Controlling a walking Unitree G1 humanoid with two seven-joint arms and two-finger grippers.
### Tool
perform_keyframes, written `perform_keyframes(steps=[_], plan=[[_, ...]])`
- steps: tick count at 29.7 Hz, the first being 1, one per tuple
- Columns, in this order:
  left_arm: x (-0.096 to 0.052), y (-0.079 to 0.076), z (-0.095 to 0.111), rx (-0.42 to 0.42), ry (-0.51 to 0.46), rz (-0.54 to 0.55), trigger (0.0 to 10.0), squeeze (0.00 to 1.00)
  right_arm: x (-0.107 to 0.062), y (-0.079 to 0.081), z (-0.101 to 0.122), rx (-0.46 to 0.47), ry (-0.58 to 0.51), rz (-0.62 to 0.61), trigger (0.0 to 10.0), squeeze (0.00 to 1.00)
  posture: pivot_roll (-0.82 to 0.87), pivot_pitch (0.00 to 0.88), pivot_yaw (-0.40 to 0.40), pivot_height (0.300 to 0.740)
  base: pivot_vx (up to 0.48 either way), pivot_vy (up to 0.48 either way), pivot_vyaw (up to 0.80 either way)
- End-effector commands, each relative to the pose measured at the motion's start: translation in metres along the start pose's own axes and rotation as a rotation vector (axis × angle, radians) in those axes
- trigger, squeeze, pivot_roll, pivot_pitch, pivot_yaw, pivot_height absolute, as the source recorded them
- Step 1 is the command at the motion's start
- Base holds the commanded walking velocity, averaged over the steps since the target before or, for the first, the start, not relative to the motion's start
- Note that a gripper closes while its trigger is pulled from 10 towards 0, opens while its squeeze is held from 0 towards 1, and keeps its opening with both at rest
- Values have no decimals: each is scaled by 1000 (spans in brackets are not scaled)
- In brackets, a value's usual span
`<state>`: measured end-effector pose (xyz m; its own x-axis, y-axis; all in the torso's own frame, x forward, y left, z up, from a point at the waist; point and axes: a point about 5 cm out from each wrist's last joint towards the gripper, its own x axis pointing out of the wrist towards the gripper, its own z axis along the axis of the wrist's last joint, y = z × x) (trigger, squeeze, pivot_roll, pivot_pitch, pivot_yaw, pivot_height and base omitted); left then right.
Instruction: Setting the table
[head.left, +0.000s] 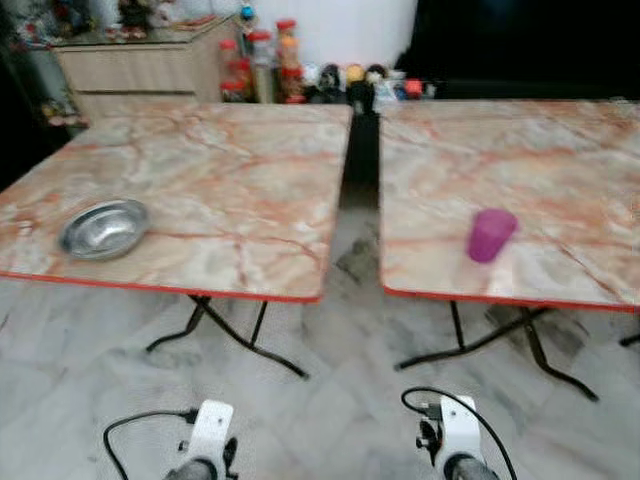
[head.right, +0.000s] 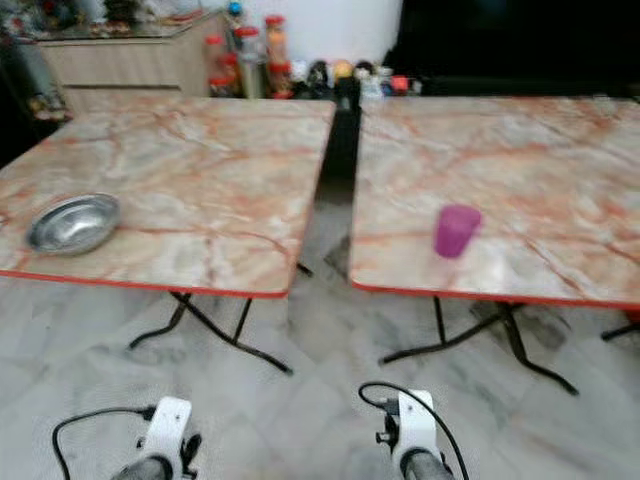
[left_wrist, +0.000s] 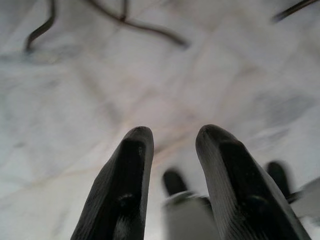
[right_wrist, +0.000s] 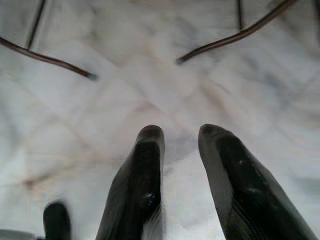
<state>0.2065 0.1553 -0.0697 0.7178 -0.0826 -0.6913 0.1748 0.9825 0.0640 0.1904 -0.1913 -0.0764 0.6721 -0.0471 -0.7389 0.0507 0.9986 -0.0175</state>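
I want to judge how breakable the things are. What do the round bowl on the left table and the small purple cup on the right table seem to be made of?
The round silver bowl looks like polished metal, probably steel: it shines and mirrors light. The small purple cup looks like matte plastic, opaque and evenly coloured, though blur leaves this uncertain.

Two marble-topped tables stand side by side: a steel bowl (head.right: 72, 223) sits near the left table's (head.right: 200, 190) near-left edge, a purple cup (head.right: 456, 231) on the right table (head.right: 540, 180).
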Motion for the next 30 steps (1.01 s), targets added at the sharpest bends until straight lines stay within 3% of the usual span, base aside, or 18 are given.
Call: perform_keyframes(steps=[1, 22, 30], plan=[[-2, 13, -3, 20, 17, 35, 10000, 0, 2, 8, 7, 3, -26, 19, 10000, 0, -106, 0, 11, 736, 0, -330, 0], [0, 6, -2, 24, 22, 22, 10000, 0, 0, -1, 0, 21, -4, -21, 10000, 0, -134, 0, 7, 736, 0, -330, 0], [-1, 9, -2, 32, 24, 24, 10000, 0, 1, 2, 0, 23, 0, -17, 10000, 0, -129, 0, 9, 736, 0, -85, 0]])
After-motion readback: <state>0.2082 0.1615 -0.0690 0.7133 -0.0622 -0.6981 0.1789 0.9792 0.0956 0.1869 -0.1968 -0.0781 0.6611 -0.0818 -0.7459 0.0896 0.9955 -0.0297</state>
